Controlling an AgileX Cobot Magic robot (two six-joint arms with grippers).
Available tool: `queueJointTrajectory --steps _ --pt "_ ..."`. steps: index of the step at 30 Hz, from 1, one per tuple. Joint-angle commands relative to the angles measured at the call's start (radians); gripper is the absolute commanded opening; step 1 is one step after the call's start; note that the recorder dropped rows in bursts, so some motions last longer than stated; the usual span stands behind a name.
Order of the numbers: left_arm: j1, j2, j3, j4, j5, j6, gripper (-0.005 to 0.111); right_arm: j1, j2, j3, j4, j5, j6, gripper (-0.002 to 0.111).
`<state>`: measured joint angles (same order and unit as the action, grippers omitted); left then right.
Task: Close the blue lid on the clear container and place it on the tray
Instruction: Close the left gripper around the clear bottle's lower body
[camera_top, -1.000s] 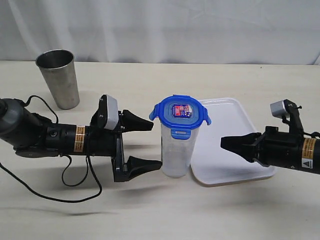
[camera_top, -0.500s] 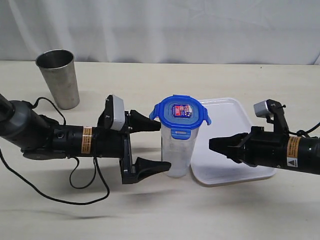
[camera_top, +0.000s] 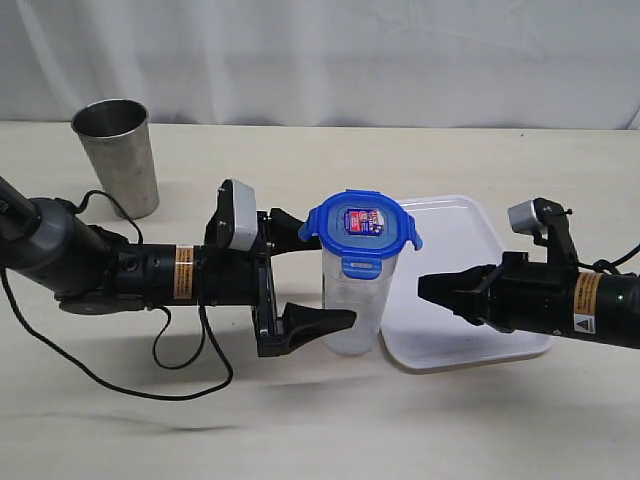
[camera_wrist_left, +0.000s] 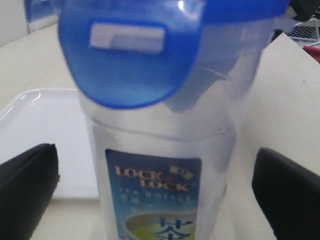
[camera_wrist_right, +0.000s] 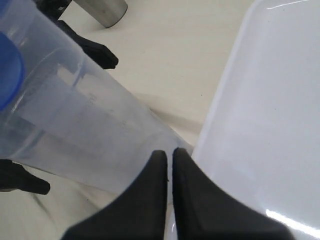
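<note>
The clear container (camera_top: 352, 305) stands upright on the table just left of the tray (camera_top: 445, 235). The blue lid (camera_top: 361, 228) sits on its mouth with side tabs flaring outward. My left gripper (camera_top: 318, 275) is open, one finger on each side of the container, apart from it. In the left wrist view the labelled container (camera_wrist_left: 165, 165) fills the middle under the blue lid (camera_wrist_left: 135, 55), between the fingers (camera_wrist_left: 25, 192). My right gripper (camera_top: 425, 287) is shut and empty over the tray's left edge, its tips (camera_wrist_right: 170, 152) close to the container (camera_wrist_right: 75, 125).
A steel cup (camera_top: 117, 157) stands at the back left of the table. A black cable (camera_top: 150, 385) trails from the left arm across the table. The white tray (camera_wrist_right: 270, 115) lies under and beside the right arm.
My left gripper has slid right, so its open fingers now straddle the container. The right gripper moved a little left earlier and has since held still. The container has not moved.
</note>
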<state>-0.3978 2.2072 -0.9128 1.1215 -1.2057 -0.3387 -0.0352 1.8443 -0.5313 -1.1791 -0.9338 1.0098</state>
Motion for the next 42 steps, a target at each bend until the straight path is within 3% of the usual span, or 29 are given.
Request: queueJointTrajectory --steps 1,14,22,31,42 --pt "-0.038 0.001 -0.009 -0.02 0.0 -0.005 0.099 0.002 0.002 -0.003 0.001 -0.013 -0.004 0.004" --pt "-0.083 0.001 -0.009 -0.062 0.006 0.002 0.099 0.002 0.002 -0.003 0.001 -0.013 -0.004 0.004" --pt "-0.137 0.001 -0.009 -0.161 0.063 0.014 0.099 0.002 0.002 -0.003 0.005 -0.015 -0.004 0.004" --pt "-0.139 0.001 -0.009 -0.317 0.07 0.021 0.099 0.002 0.002 -0.003 0.005 -0.011 -0.004 0.004" --pt "-0.139 0.001 -0.009 -0.233 0.115 0.021 0.099 0.002 0.002 -0.003 0.005 -0.011 -0.004 0.004"
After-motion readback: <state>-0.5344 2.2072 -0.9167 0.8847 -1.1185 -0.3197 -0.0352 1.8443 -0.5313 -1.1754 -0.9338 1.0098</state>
